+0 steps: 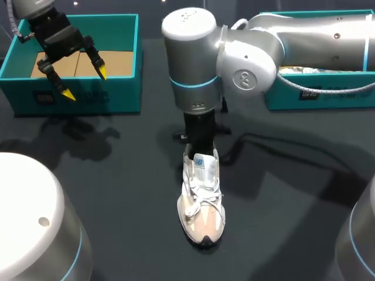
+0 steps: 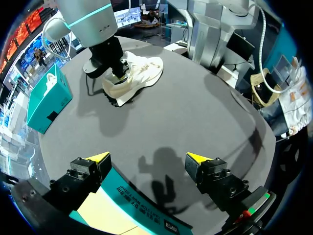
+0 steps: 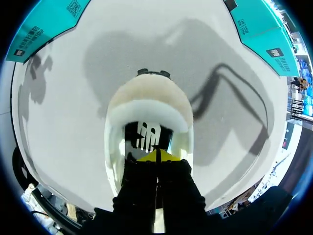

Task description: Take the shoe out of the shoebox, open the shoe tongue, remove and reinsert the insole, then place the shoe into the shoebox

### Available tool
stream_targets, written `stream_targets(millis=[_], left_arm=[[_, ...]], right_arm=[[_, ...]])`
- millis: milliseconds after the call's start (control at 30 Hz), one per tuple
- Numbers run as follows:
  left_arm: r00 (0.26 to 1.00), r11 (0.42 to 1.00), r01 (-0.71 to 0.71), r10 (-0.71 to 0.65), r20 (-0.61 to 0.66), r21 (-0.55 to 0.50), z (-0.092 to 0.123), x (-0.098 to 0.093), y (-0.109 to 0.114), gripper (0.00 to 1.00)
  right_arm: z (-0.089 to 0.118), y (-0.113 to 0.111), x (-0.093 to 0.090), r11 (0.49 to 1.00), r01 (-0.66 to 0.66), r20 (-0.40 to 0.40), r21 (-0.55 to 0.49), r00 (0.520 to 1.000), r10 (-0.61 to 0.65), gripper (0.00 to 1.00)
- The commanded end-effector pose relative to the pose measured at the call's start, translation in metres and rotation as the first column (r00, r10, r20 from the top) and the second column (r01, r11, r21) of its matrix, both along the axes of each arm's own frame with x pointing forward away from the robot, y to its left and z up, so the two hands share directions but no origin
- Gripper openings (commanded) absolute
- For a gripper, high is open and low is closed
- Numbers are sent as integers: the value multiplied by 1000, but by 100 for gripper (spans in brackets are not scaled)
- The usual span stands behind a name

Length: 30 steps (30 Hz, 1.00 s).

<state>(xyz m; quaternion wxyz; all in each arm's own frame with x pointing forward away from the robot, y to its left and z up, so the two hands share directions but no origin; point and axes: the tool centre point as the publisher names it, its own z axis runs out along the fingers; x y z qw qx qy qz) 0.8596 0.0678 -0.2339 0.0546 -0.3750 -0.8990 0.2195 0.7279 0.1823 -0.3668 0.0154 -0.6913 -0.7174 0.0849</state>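
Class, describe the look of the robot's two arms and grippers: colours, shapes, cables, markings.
The left arm and right arm are silver-grey, rounded; the right shows a light-blue joint ring, a round emblem and a pale cable. The left gripper and right gripper are black and blocky, with pointed yellow fingertips.

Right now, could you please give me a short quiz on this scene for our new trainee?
1. True or false: the shoe lies inside a box.
2. Which gripper has its yellow tips spread wide apart? A) the left gripper B) the right gripper C) both
3. In a few words: what does the left gripper hang over?

Key
1. False. It stands on the table, toe toward the camera in the head view.
2. A. The right gripper's tips sit together, down in the shoe's opening.
3. The teal box on the left, at its near edge.
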Motion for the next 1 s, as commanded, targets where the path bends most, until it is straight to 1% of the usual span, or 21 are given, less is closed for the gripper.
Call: stream_targets(millis=[33, 167, 200, 233, 333, 433, 533, 600, 667, 700, 900, 1000], left_arm=[[1000, 1000, 1, -1, 2, 2, 0, -1, 1, 100], [1000, 1000, 1, -1, 2, 2, 0, -1, 1, 100], [1000, 1000, 1, -1, 2, 2, 0, -1, 1, 100], [1000, 1000, 1, -1, 2, 2, 0, -1, 1, 100], [1000, 1000, 1, -1, 2, 2, 0, -1, 1, 100], [1000, 1000, 1, -1, 2, 2, 0, -1, 1, 100], [1000, 1000, 1, -1, 2, 2, 0, -1, 1, 100], [1000, 1000, 1, -1, 2, 2, 0, -1, 1, 100], [1000, 1000, 1, -1, 2, 2, 0, -1, 1, 100], [1000, 1000, 1, -1, 2, 2, 0, -1, 1, 100], [1000, 1000, 1, -1, 2, 2, 0, -1, 1, 100], [1000, 1000, 1, -1, 2, 2, 0, -1, 1, 100]], right_arm=[[8, 2, 3, 1000, -5, -16, -4, 1000, 5, 0], [9, 6, 1, 1000, -10, -51, 11, 999, 10, 0], [9, 7, 0, 1000, -9, -60, 14, 998, 10, 3], [9, 8, -1, 1000, -8, -67, 16, 998, 9, 8], [10, 10, -6, 1000, 2, -82, 18, 997, 0, 17], [11, 12, -11, 1000, 12, -95, 19, 995, -10, 28], [12, 14, -14, 1000, 18, -112, 14, 994, -16, 41], [12, 16, -15, 1000, 22, -119, 10, 993, -20, 47], [11, 18, -16, 1000, 28, -125, 7, 992, -27, 63], [11, 18, -17, 999, 31, -128, 6, 991, -30, 67], [10, 20, -22, 999, 54, -135, 2, 989, -53, 77], [11, 20, -24, 998, 65, -138, -2, 988, -65, 85]])
